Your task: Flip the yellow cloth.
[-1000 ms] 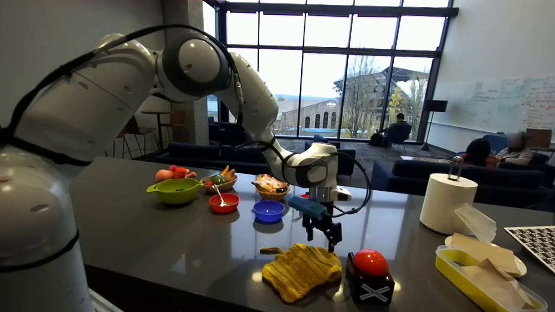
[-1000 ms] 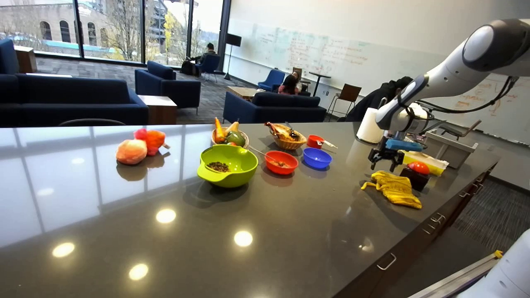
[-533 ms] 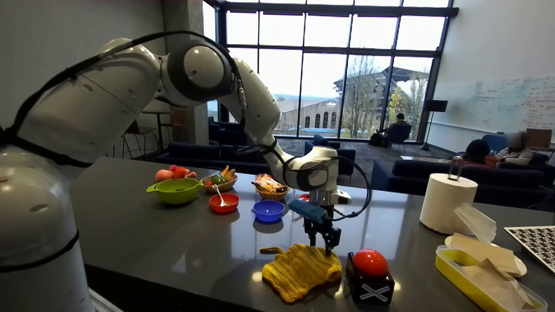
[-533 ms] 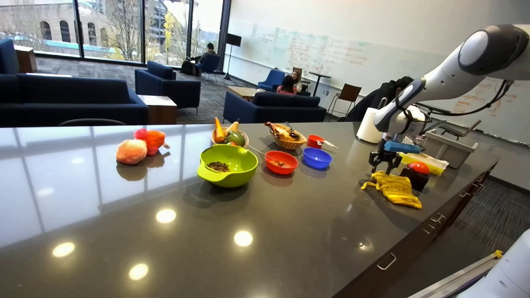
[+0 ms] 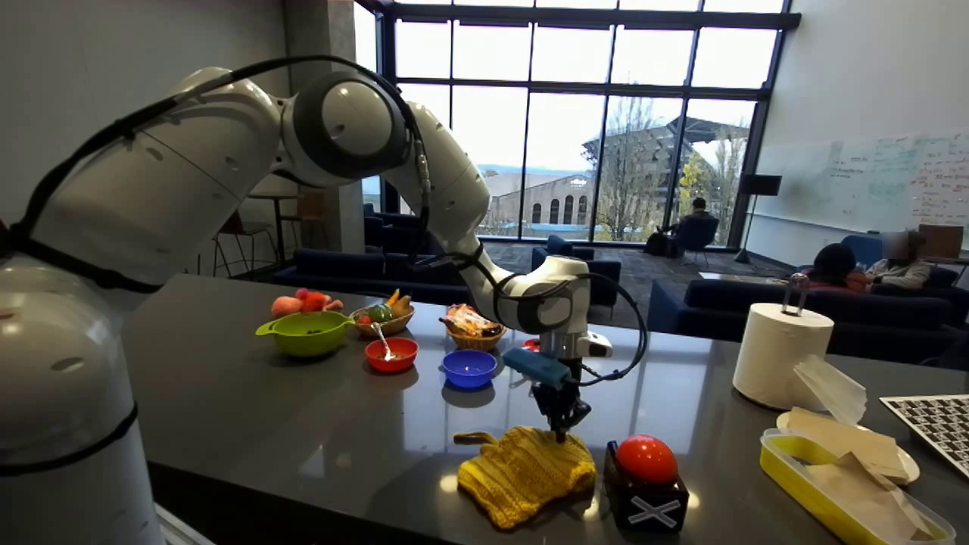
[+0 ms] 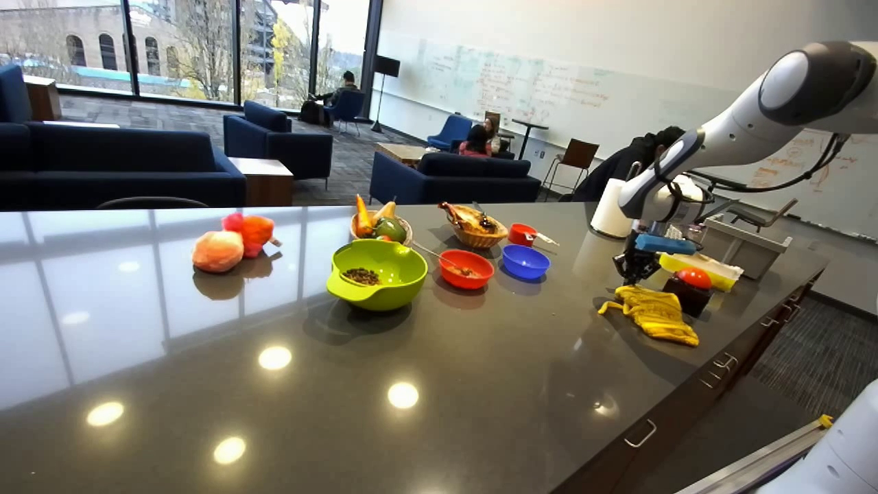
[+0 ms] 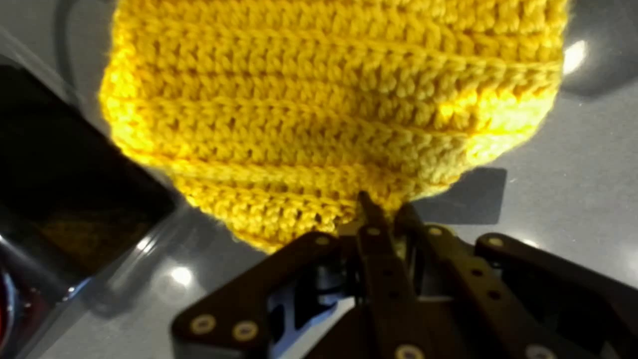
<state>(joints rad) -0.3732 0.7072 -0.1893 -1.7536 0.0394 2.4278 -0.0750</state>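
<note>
The yellow cloth (image 5: 522,481) is a knitted piece with a loop at one corner, lying on the dark counter in both exterior views. It fills the upper part of the wrist view, where its ribbed rows (image 7: 299,99) show closely. My gripper (image 7: 387,203) points down at the cloth's edge, its narrow fingers drawn close together with a small fold of yellow knit pinched between them. In an exterior view the gripper (image 5: 561,436) meets the cloth's far edge. The rest of the cloth still lies on the counter (image 6: 480,384).
Right beside the cloth is a black box with a red dome button (image 5: 647,459). Past it lie a yellow tray (image 5: 795,473) and a paper towel roll (image 5: 783,356). Blue (image 6: 526,262), red (image 6: 466,268) and green (image 6: 377,274) bowls stand farther along the counter.
My gripper has come down onto the cloth's edge and its fingers have closed from wide apart to nearly together. The cloth's edge is drawn in slightly; the rest of it stays put.
</note>
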